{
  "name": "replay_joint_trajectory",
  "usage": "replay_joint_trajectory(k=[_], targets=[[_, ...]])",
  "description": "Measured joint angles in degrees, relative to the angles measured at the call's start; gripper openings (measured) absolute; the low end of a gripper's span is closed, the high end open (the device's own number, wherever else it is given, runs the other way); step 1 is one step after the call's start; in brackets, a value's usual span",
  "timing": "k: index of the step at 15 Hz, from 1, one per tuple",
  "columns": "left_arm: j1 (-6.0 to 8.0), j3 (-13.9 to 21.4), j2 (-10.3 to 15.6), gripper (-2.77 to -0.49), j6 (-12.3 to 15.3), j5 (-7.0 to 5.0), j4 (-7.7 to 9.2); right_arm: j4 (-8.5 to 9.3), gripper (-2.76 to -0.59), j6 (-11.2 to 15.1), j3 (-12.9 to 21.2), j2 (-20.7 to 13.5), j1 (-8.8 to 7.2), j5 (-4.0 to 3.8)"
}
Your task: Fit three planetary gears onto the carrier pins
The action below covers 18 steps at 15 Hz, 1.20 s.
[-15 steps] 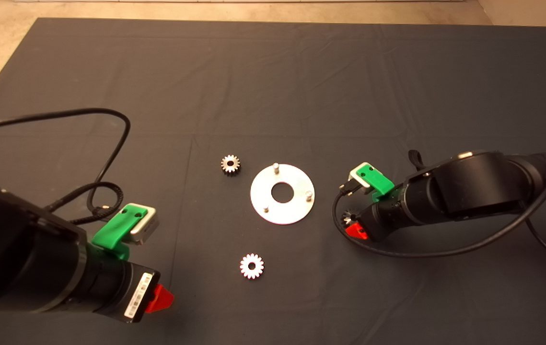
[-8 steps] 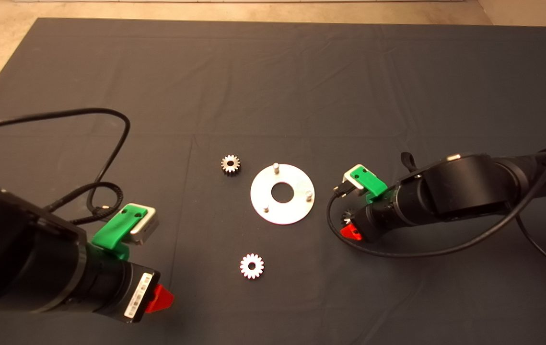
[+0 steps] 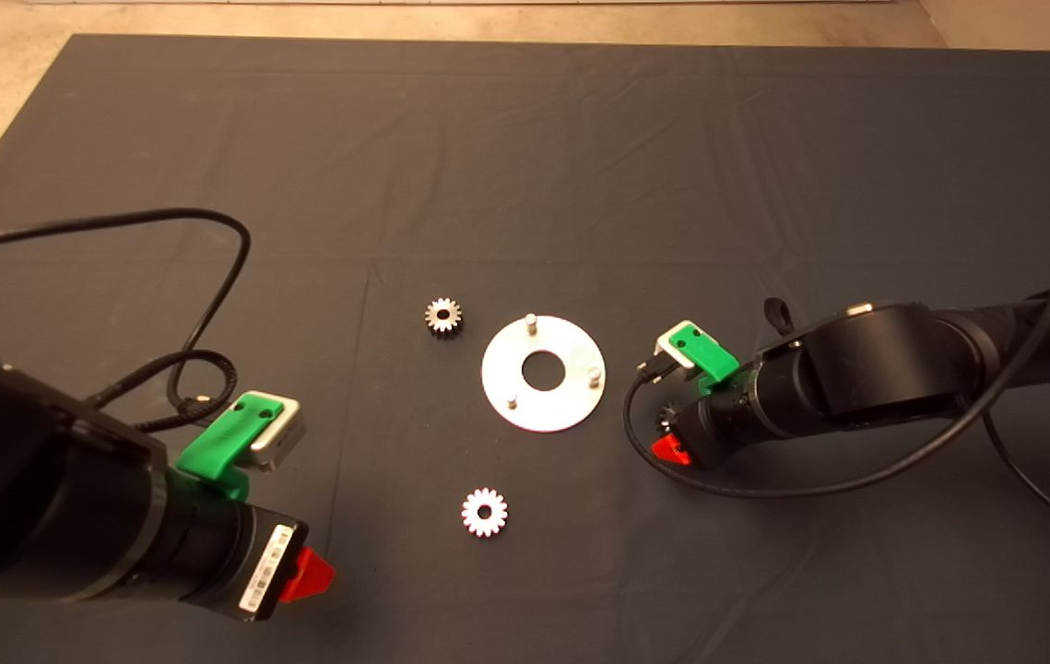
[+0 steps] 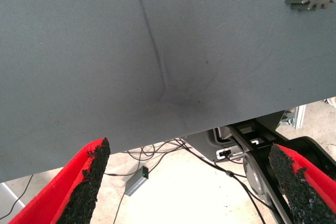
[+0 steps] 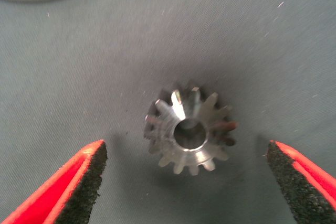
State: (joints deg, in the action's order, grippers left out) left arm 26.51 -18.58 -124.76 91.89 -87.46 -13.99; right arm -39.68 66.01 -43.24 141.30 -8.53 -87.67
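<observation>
A flat silver disc was seen lying in the middle of the dark mat on the counter. Three thin pins were seen standing up near its rim, and all three were bare. No gear had been put on yet.

Three small gears were seen lying flat on the mat. One gear was just beside the far left edge of the disc. A second gear was near the front, apart from the disc. The third gear was to the right of the disc, mostly hidden under the right gripper in the head view.

In the right wrist view, the right gripper's fingers were held wide apart, one on each side of that gear, and it was not touched. The left gripper was parked at the front left of the mat. Its fingers were spread apart too, and nothing was held in them.

The gear was judged to be hard, smooth metal, small but a little heavy for its size. It would probably not bend or break, but it could slip or tip. It would best be pinched across its toothed rim, on two opposite sides, so the middle hole was left free for a pin.
</observation>
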Motion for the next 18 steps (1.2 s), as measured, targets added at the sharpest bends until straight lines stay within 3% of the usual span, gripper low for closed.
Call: replay_joint_trajectory(k=[5,10,18], targets=[[0.0,0.0,0.0,-1.09,0.0,0.02,0.0,-0.45,-1.4,0.0,-0.26,0.79,0.49,0.02],[0.0,0.0,0.0,-1.09,0.0,0.02,0.0,-1.19,-1.4,-0.02,-0.63,0.82,0.99,-0.02],[0.0,0.0,0.0,-1.09,0.0,0.02,0.0,-1.57,-1.78,-0.11,-1.57,0.95,1.05,-0.02]])
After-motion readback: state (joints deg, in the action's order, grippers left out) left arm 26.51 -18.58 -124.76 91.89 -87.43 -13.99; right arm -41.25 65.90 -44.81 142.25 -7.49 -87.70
